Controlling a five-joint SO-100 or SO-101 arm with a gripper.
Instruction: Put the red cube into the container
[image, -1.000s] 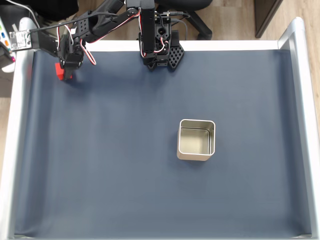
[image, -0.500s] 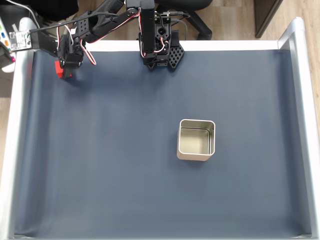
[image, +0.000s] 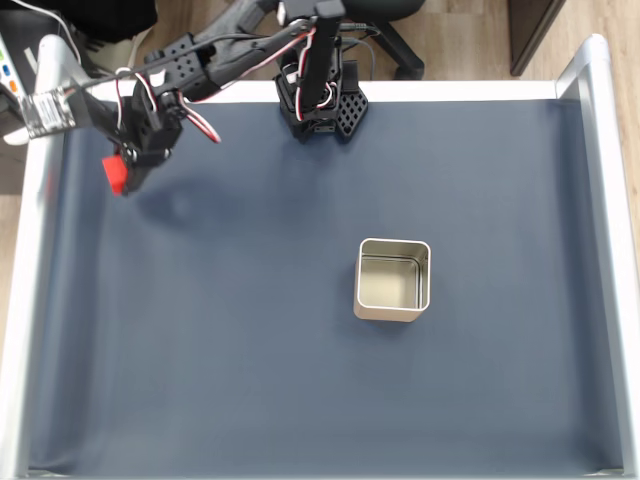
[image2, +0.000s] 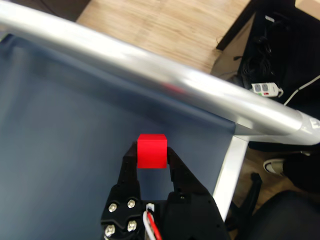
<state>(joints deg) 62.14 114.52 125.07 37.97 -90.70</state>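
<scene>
We note the gripper clamped on the red cube, lifted clear of the mat at the fixed view's upper left; we judge this height serves transport; the container stands well apart, open side up.

Black arm stretched toward the fixed view's upper left, claw clamped on the red cube.
</scene>
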